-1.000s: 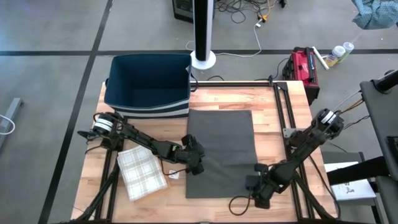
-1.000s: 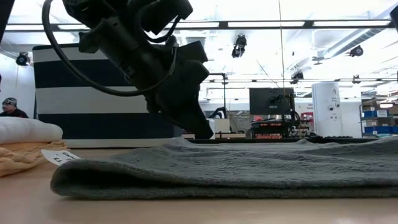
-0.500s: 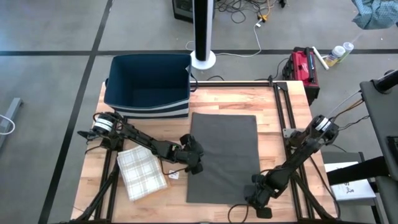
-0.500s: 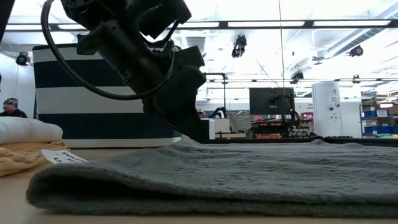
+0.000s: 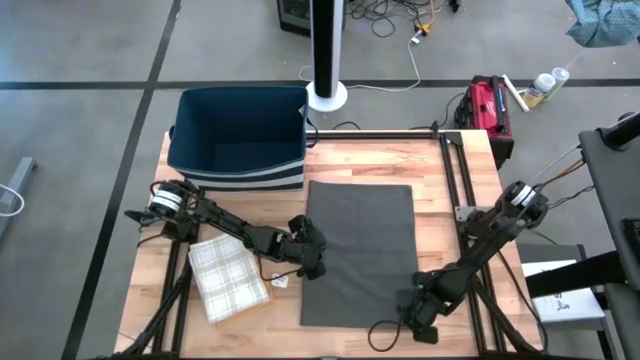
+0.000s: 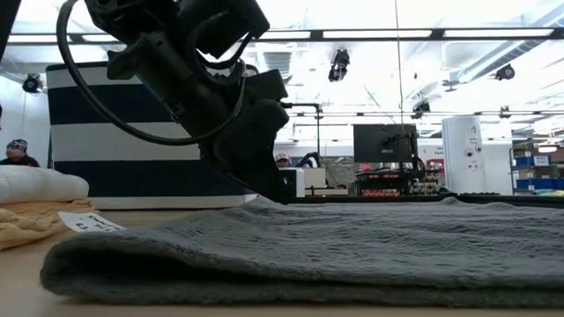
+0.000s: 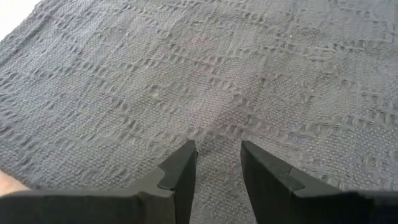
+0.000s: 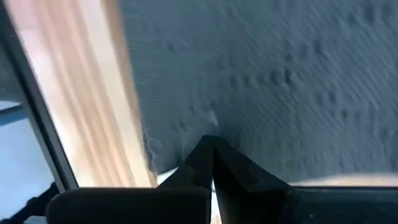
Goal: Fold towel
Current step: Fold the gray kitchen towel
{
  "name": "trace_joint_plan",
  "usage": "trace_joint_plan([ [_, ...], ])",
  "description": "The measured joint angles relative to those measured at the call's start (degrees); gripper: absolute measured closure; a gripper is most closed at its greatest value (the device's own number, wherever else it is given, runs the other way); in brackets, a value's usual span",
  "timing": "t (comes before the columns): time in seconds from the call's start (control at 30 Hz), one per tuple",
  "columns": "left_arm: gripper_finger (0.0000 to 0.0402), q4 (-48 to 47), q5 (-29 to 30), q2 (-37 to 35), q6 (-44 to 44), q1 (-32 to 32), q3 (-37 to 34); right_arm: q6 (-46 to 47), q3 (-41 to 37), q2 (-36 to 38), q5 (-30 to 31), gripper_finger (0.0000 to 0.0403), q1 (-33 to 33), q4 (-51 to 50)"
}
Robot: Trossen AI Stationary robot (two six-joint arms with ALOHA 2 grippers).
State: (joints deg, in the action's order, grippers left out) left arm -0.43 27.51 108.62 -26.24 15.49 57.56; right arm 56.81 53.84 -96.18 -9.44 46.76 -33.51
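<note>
The dark grey towel (image 5: pixel 358 250) lies flat on the wooden table and fills the low view (image 6: pixel 335 251). My left gripper (image 5: pixel 312 262) reaches in from the table's left. It stands at the towel's left edge, about midway along, with its fingers a narrow gap apart (image 7: pixel 217 168). My right gripper (image 5: pixel 414 306) is at the towel's near right corner and shut on the cloth (image 8: pixel 210 149). My left gripper comes slanting down from the table's left. Its fingertips (image 7: pixel 184 160) rest on the towel's top face just inside the left edge (image 6: pixel 278 197). The cloth between them lies flat. My right gripper has the towel's near right corner (image 8: pixel 186 134) pinched between its shut fingers, beside the bare wood. How many layers it has cannot be told. The corner lies low on the table.
A dark blue bin (image 5: pixel 240 135) stands at the far left of the table. A folded checked cloth (image 5: pixel 228 278) with a small white tag (image 5: pixel 281 283) lies left of the towel, and shows as pale cloth in the low view (image 6: pixel 35 207). A person (image 6: pixel 13 151) is in the room behind.
My right gripper moved toward the table's near edge with the towel's near right corner, then eased back slightly. The towel's near part slid closer to the near edge and spread out square and flat. My left gripper stayed almost still at the left edge.
</note>
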Motion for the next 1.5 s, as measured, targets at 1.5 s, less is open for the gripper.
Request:
trace_joint_plan([
  [1.5, 0.0278, 17.1, -2.5, 6.0, 4.9, 2.4, -0.5, -5.8, -1.0, 2.1, 5.9, 0.0403, -6.7, -3.9],
])
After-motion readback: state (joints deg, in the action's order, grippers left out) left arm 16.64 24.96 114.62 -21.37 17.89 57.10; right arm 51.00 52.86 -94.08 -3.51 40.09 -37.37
